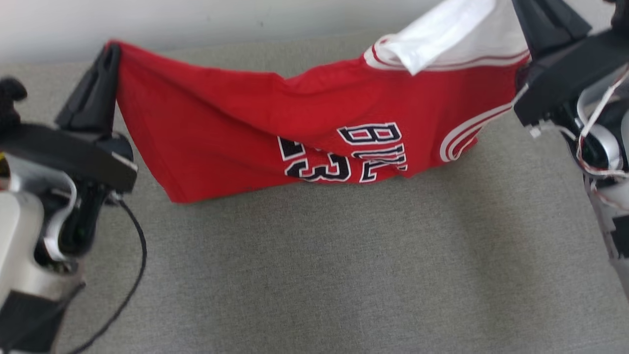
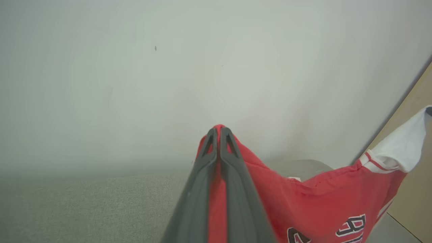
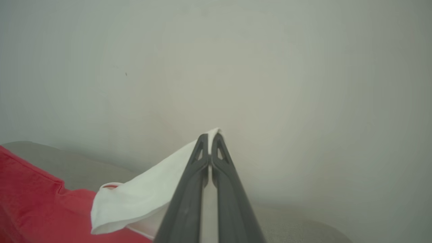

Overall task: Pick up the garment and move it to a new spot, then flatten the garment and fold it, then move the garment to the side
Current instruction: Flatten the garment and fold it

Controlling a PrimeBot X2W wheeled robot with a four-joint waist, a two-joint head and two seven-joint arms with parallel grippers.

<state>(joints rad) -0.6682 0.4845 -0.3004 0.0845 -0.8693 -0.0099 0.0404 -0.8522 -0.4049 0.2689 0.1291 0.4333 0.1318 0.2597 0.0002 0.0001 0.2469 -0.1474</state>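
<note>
The surface in front of me is grey woven cloth, running back to a pale wall. The sagging lower edge of the red jersey rests on its far half.

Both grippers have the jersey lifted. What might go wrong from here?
1. Right gripper pinches only a thin white edge at its very tips; it may slip out.
2. The jersey sags between the grippers, its lower edge apparently bunched on the grey surface; laying it down now could trap creases.
3. Left gripper likewise holds just a corner.
</note>
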